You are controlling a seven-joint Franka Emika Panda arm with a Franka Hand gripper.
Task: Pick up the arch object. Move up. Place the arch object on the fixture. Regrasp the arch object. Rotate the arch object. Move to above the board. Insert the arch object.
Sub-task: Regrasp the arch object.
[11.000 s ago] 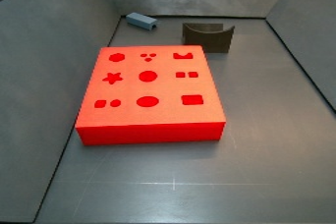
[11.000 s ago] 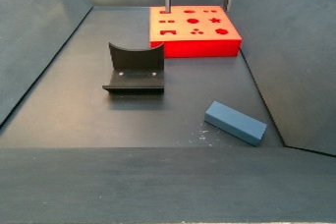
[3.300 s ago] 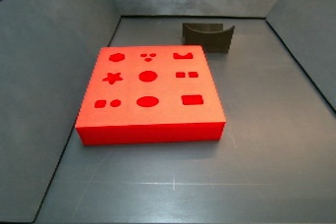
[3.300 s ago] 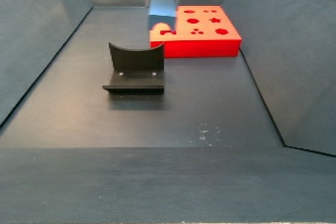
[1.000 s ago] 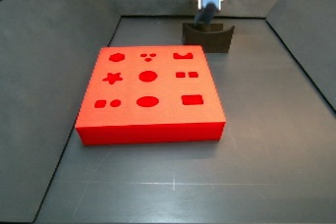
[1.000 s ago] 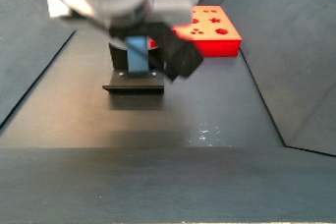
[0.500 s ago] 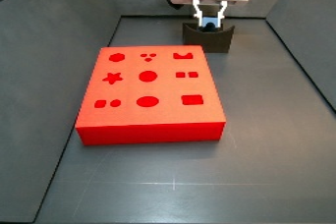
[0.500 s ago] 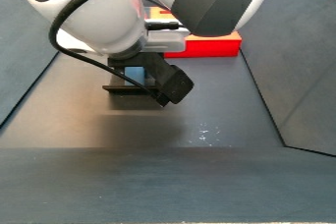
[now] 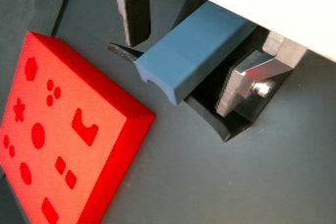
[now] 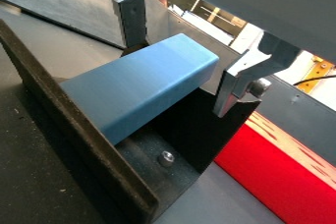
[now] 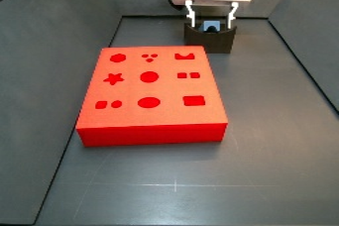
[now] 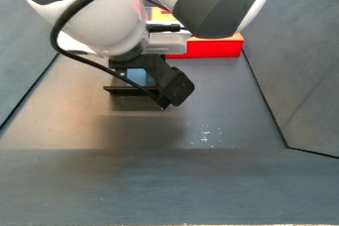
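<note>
1. Wrist views: the hand (image 9: 197, 56) points down at a slant over the fixture (image 10: 184, 140). The arch object (image 9: 195, 49) lies between its fingers (image 9: 136, 14), resting in the fixture's scoop.
2. Fingers look slightly off the block's sides. A narrow gap shows at the silver plate (image 10: 241, 76), so the jaws read as parted, not clamping.
3. Arch object (image 10: 147, 90) is a slate-blue bar lying lengthwise across the dark scoop, with one end sticking out past the fixture's edge.
4. Side view: the hand (image 11: 212, 17) hangs at a slant at the far end of the floor, its fingers straddling the fixture (image 11: 213, 38). A sliver of blue shows between them.
5. Board (image 11: 149, 92) sits well apart from the fixture, nearer the camera. Its red top with cut-outs is uncovered.
6. Side view from the opposite end: the arm's bulk hides most of the fixture (image 12: 133, 86). Only a corner of the board (image 12: 212, 46) shows behind it.
</note>
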